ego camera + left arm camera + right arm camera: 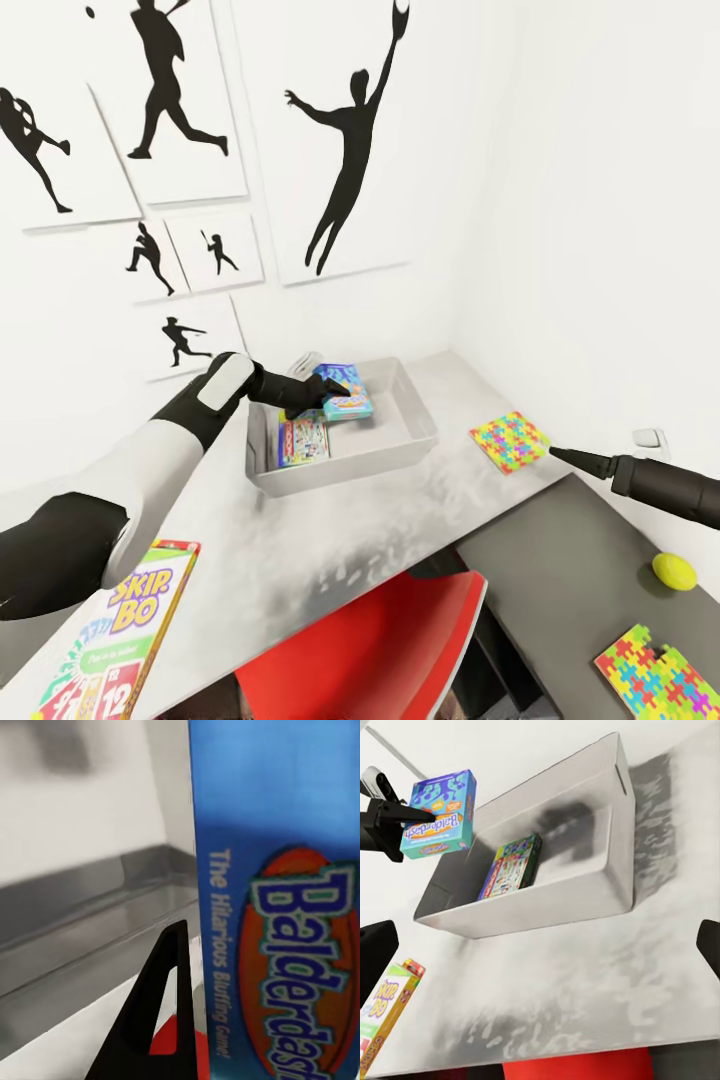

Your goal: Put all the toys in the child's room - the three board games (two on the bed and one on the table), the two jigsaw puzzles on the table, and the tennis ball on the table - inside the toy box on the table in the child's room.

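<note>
Gripping the blue board game (pixel 343 392), the left end effector (pixel 318 392) holds it above the toy box (pixel 415 425) on the table (pixel 330 545) in the head view; a second game box (pixel 303 438) lies inside. The right end effector (pixel 560 455) points at 1 jigsaw puzzle (pixel 510 441), its spread unclear.

Left wrist: 1 dark finger (pixel 154 1020) lies against the Balderdash box (pixel 281 907).

Right wrist: the clamped game (pixel 441 814) hangs over the bin (pixel 555 900); SKIP-BO (pixel 386 1012) rests on the table.

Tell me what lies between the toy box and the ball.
One jigsaw puzzle lies on the table, between the toy box and the ball, in the head view.
</note>
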